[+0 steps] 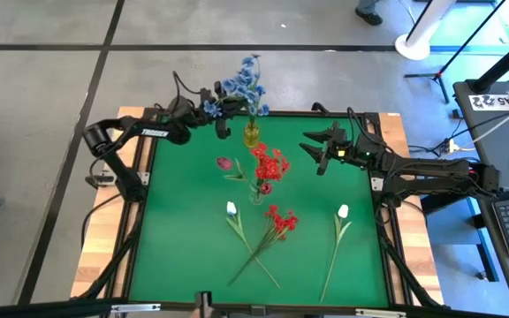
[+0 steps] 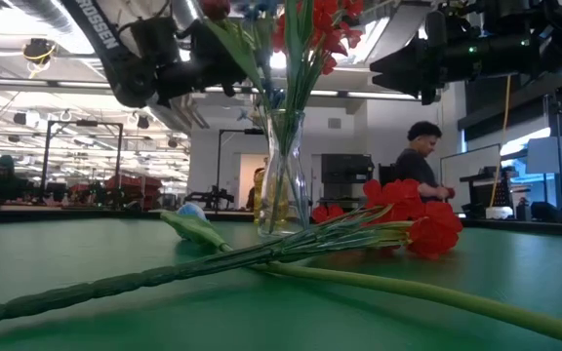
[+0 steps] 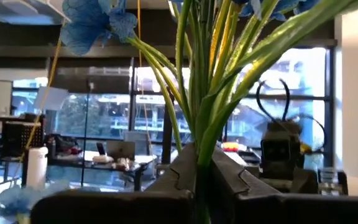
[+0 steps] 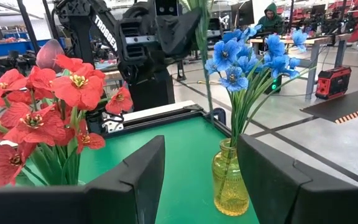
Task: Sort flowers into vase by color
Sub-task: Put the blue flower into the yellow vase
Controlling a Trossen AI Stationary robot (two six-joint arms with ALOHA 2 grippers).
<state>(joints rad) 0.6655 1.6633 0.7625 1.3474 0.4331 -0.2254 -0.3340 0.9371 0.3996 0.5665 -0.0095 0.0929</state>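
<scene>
My left gripper (image 1: 224,113) is shut on a blue sprig (image 1: 212,107) at the table's far edge, just left of a yellow vase (image 1: 252,134) that holds more blue flowers (image 1: 247,84). My right gripper (image 1: 314,151) hangs open and empty to the right of that vase, which shows between its fingers in its wrist view (image 4: 230,180). A clear vase (image 1: 259,191) at mid-table holds red blooms (image 1: 270,164) and a pink rosebud (image 1: 225,163). Two white tulips (image 1: 231,209) (image 1: 343,212) and a red cluster (image 1: 281,221) lie flat on the green mat. My left gripper pinches the blue sprig's green stems (image 3: 205,155) between its two fingers, below the blooms (image 3: 92,25). The fingers come about level from the table's left, across the stems. The sprig stands upright and lifted, with one thin stem (image 4: 205,74) hanging down beside the yellow vase's flowers.
The green mat (image 1: 184,230) has free room at its left and near sides. The lying flowers' long stems (image 1: 254,261) cross near the front edge. People and desks show in the room beyond the table (image 2: 420,166).
</scene>
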